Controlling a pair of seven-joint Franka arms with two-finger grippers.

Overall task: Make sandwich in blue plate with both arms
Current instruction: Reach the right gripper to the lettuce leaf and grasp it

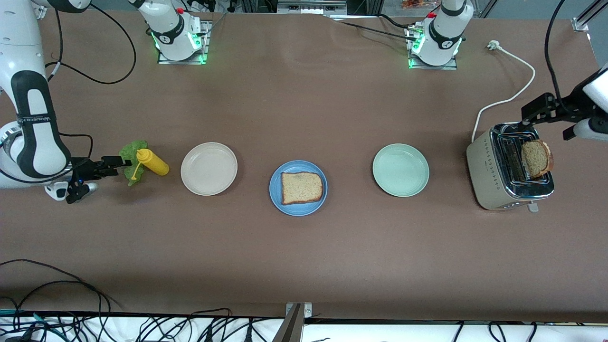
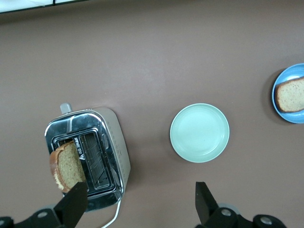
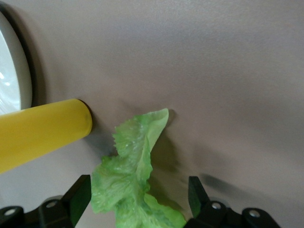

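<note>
High front camera facing the arms, left wrist looking down from well above the toaster, right wrist seemingly close over lettuce

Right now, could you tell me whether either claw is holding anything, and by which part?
Nothing is held. The right claw stands open around the lettuce leaf; the left claw hangs open over the toaster.

From my remote station, both arms stand reached out to the two ends of the table. My right arm bends low at its own end, its wrist nearly level with the tabletop, and the right gripper rests there with fingers spread apart, nothing clamped between them. My left arm stretches in high at its own end; the left gripper hangs in the air, jaws wide and empty.
</note>
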